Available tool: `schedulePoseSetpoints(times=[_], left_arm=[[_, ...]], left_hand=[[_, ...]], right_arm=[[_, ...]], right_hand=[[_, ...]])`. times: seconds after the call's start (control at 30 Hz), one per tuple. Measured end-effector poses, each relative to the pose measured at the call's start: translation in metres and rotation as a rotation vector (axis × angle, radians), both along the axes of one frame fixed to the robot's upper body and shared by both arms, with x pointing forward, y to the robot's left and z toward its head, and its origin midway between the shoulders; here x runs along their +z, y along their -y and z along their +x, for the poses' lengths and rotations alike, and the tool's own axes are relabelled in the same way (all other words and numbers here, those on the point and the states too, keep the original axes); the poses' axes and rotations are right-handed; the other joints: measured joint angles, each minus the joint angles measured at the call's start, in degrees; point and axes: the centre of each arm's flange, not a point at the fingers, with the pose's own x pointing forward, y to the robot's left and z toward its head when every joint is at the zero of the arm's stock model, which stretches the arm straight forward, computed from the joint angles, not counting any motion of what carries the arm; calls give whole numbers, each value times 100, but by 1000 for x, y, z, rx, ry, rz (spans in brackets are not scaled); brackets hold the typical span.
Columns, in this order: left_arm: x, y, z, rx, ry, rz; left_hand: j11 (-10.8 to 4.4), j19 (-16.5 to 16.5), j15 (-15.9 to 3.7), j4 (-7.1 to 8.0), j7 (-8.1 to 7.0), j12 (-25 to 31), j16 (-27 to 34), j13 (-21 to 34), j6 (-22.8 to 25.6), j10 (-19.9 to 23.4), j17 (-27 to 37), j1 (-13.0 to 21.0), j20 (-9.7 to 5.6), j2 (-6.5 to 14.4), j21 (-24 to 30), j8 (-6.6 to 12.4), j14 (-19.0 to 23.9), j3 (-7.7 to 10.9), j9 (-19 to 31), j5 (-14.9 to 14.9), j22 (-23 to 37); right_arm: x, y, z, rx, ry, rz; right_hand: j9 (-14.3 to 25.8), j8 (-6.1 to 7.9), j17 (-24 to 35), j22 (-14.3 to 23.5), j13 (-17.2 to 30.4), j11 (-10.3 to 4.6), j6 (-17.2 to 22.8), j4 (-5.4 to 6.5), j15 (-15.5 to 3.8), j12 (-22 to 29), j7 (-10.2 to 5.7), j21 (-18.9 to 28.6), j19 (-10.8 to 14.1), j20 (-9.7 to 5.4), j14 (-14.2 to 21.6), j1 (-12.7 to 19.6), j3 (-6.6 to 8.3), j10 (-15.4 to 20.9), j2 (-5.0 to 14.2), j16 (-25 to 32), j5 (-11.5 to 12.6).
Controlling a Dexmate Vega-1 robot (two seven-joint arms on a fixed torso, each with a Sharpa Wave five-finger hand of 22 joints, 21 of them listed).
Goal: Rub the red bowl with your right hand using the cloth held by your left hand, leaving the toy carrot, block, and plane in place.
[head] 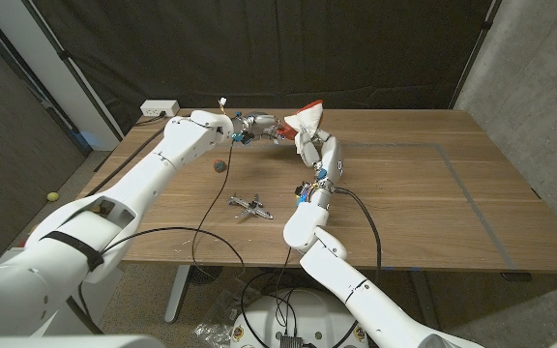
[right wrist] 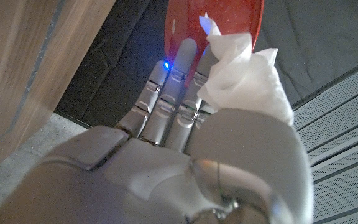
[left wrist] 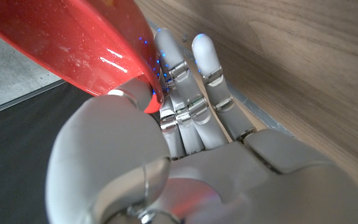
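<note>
Two hands meet above the far middle of the wooden surface [head: 424, 184]. On the left, a white power strip [head: 160, 107] lies at the far edge, and the left arm reaches in from the near corner. Nearer than that arm, a small dark round object [head: 220, 165] (too small to identify) sits on the wood, and a toy plane [head: 249, 206] lies nearer the front edge, both well apart from the hands.

The left hand [head: 251, 126] grips the red bowl [head: 296, 113]; in the left wrist view its thumb presses on the bowl's rim [left wrist: 73, 43] while the fingers [left wrist: 191, 106] lie extended beside it, so the bowl is pinched and held tilted up off the surface.

Just right of it, the right hand [head: 314, 145] holds a white cloth [head: 308, 127] bunched against the bowl. The right wrist view shows the cloth [right wrist: 244, 74] wadded over the hand's fingers [right wrist: 166, 106], whose tips reach up to the bowl [right wrist: 219, 18]; the cloth touches the bowl's face there. The right forearm reaches in over the surface from the front edge, with a black cable trailing off it toward the front edge.
</note>
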Motion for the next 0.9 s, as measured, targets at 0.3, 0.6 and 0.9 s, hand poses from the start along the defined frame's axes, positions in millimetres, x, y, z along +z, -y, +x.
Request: schedulePoseSetpoints(times=[0.3, 0.6, 0.9], left_arm=[[2, 1, -3, -1, 4, 78], [2, 1, -8, -16, 4, 129], [2, -1, -15, 13, 38, 190]], left_hand=[[11, 0, 2, -1, 29, 9, -1, -5, -33, 10, 0, -2, 0, 0, 0, -1, -4, -1, 2, -7, 0], [22, 0, 9, -1, 39, -7, -2, -5, -44, 21, -18, -2, 0, -1, 0, -1, -11, -2, 2, 0, 0], [11, 0, 29, -25, 108, -8, 9, -6, 33, 73, -15, 0, 0, 0, 22, 7, -31, 7, 3, 2, 0]], right_arm=[[12, 6, 7, -19, 34, 5], [26, 11, 15, -50, 62, -4], [37, 20, 19, -103, 82, -16]], right_hand=[[3, -5, 0, -24, 24, 0, -8, 8, 0, -1, -30, 67, -10, -10, 0, 0, -8, 0, 0, -23, -1], [-18, -59, 0, -51, 23, 0, -8, 8, 1, -33, -32, 99, -10, -10, -1, -1, -8, 0, -1, -23, 23], [-12, -81, 26, -77, 23, -9, 11, 8, 1, -110, -48, 133, -62, -22, -1, -1, -8, 8, -1, -45, 23]])
